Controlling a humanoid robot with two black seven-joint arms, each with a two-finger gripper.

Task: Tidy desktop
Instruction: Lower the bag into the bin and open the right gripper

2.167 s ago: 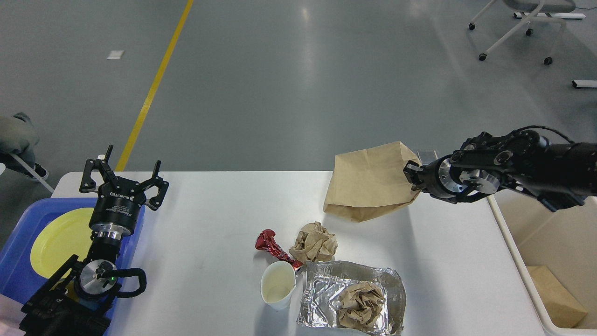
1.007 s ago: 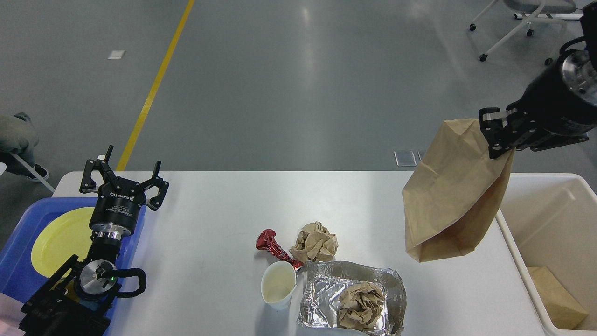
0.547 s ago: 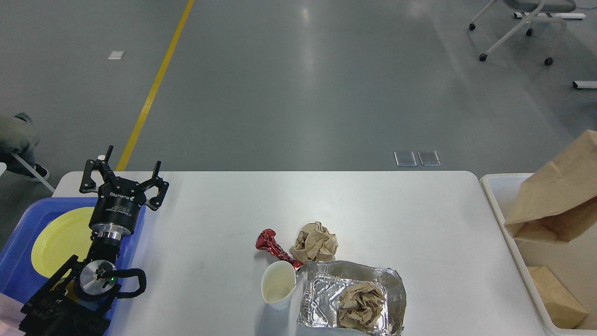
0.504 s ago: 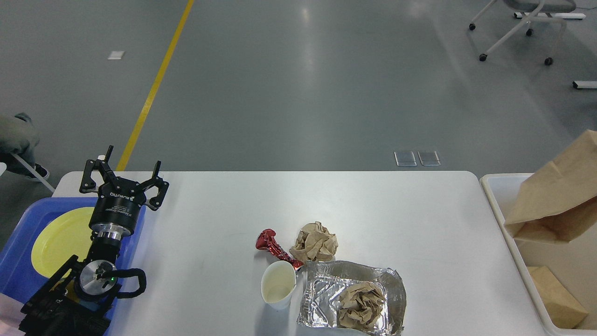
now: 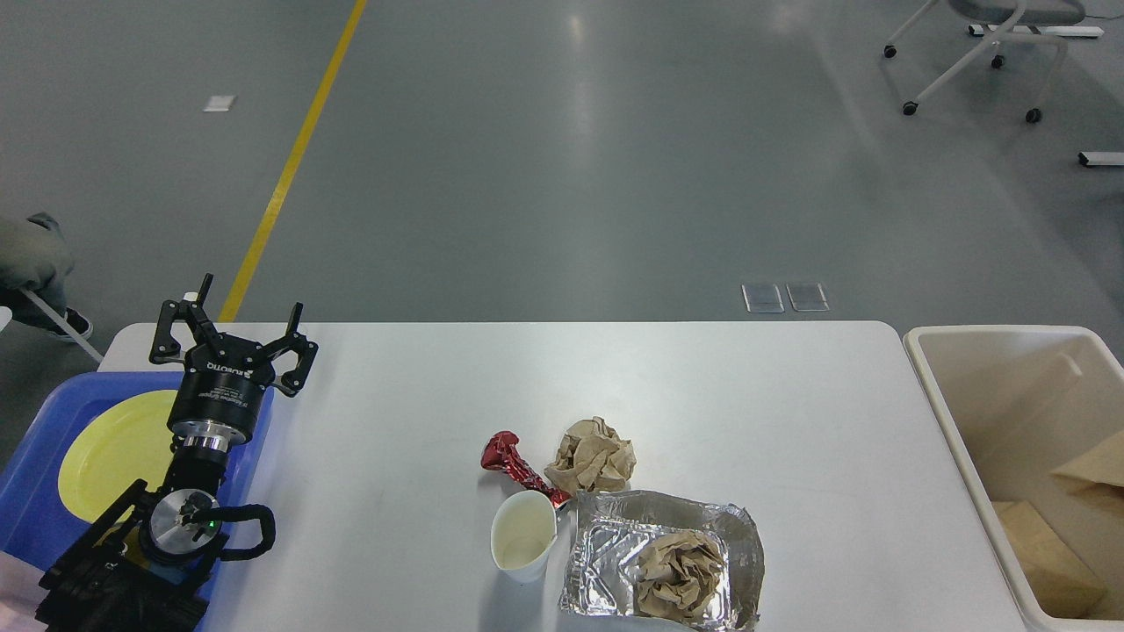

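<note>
The desktop (image 5: pixel 720 395) is seen stretching across the lower half of the head view, white and matte, with its rounded far corners showing. The left gripper (image 5: pixel 233 332) is being held above the desktop's left end, its fingers spread wide apart and nothing between them. The right gripper is not being shown in this view at all.

A blue tray (image 5: pixel 35 456) is sitting at the left edge of the desktop, partly hidden by the left arm, and a yellow plate (image 5: pixel 110 452) is lying inside it. Near the middle of the desktop, toward the near edge, a small cluster of litter is gathered. A red wrapper (image 5: pixel 514 463) is lying twisted just left of a crumpled paper ball (image 5: pixel 593 456), the two touching or nearly so. A white paper cup (image 5: pixel 524 546) is standing upright just in front of the wrapper. Right beside the cup, a foil container (image 5: pixel 667 562) is resting with its rim bent, and a second wad of brown paper (image 5: pixel 680 584) is sitting inside it.

Off the right end of the desktop, a cream bin (image 5: pixel 944 404) is standing. A brown paper bag is lying inside it, at its near end, and another, at the right edge of the view, is still being held by the right gripper.
</note>
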